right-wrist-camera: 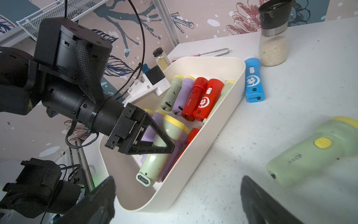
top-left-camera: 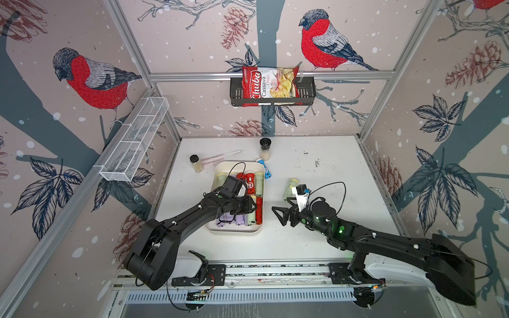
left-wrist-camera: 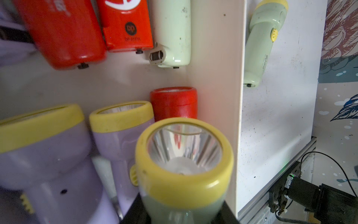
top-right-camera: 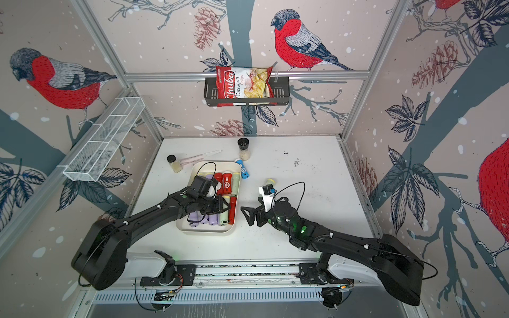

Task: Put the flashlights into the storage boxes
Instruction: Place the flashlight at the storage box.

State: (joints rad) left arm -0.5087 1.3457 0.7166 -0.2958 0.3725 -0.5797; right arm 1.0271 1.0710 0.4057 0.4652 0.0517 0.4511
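On the left wall hangs a white wire-mesh rack (top-left-camera: 135, 140). Below it, toward the back of the desk (top-left-camera: 289, 247), stands a small black-capped jar (top-left-camera: 196, 163). A pale pink utensil (top-left-camera: 221, 157) lies just beside it (its kind is too small to tell).

Next comes the cream storage box (top-left-camera: 234, 230), left of the desk's middle, with flashlights (right-wrist-camera: 205, 99) lying inside in two rows. The far row reads pale green, lilac, red, red, pale green. The near row holds lilac ones with yellow heads and a red flashlight (left-wrist-camera: 173, 103) against the box's right wall.

The left end effector (right-wrist-camera: 164, 144) reaches down into the near row. Its jaws are pressed together on a held pale green flashlight (left-wrist-camera: 184, 164) with a yellow head. This one sits inside the box on top of the lilac ones, its lens toward the far row.

A blue flashlight (top-left-camera: 265, 170) lies on the desk just outside the box's far right corner. A taller black-capped jar (top-left-camera: 265, 148) of pale grains stands just behind it. Higher up, a black basket (top-left-camera: 308, 93) on the back wall holds a chips bag (top-left-camera: 268, 84).

To the right of the box, a loose pale green flashlight (top-left-camera: 290, 188) lies on bare desk, apart from the box. The right end effector (right-wrist-camera: 178, 180) hovers near it, beside the box's right wall, its jaws spread wide and holding nothing.
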